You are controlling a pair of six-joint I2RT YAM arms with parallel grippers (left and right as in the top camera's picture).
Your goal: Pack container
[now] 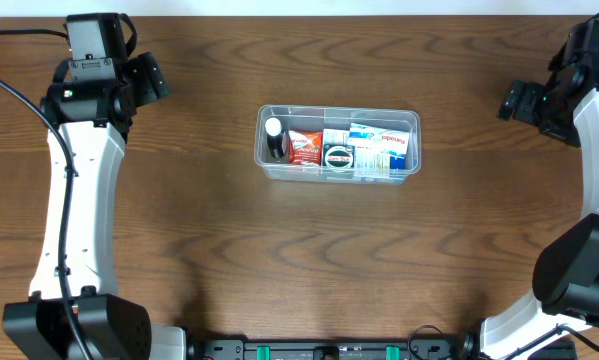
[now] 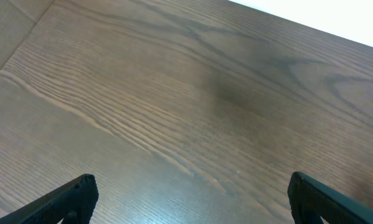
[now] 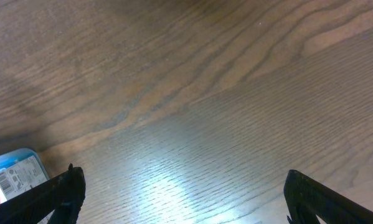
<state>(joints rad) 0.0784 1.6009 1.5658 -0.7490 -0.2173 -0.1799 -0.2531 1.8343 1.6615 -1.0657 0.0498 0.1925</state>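
Overhead showed the clear container [image 1: 339,108] lying lengthwise at the middle of the wooden table [image 1: 179,220], well apart from both arms. It was already filled with a small dark bottle [image 1: 274,138] at its left end, a red packet [image 1: 304,147], a round tin [image 1: 338,156] and white-and-blue boxes [image 1: 384,145] to the right. The left gripper [image 1: 144,75] sat at the far left and the right gripper [image 1: 519,100] at the far right. Left wrist view showed only bare wood between two fingertips [image 2: 80,193] spread wide and holding nothing. Right wrist view showed the same wide, empty jaws, with the corner of a blue-and-white box [image 3: 15,171] at the left edge; whether it lay loose I could not tell. The tub looked light, thin-walled, smooth and likely to flex, so a pinch over the rim at a short end seemed safest.
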